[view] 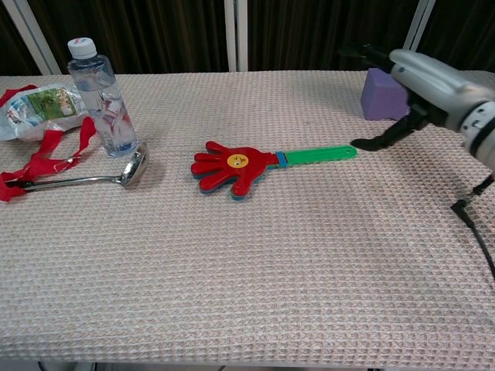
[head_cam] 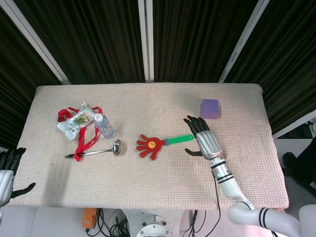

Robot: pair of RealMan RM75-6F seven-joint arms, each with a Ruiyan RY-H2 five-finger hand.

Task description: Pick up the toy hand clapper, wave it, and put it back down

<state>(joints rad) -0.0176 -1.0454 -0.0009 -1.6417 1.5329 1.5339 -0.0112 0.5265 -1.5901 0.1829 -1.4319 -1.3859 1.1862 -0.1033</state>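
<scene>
Silver-backed right hand (head_cam: 206, 140) with black fingers (head_cam: 192, 122), banded grey forearm, black cable.

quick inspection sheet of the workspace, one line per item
surface: table under a beige waffle-weave cloth
job's things: toy hand clapper lies flat, released
clutter: water bottle, ladle, snack packet with red strap, purple block
hands: right hand open, beside the green handle end; left hand open at the table's left edge
cables: black cable near the right arm
surroundings: dark curtains behind
</scene>
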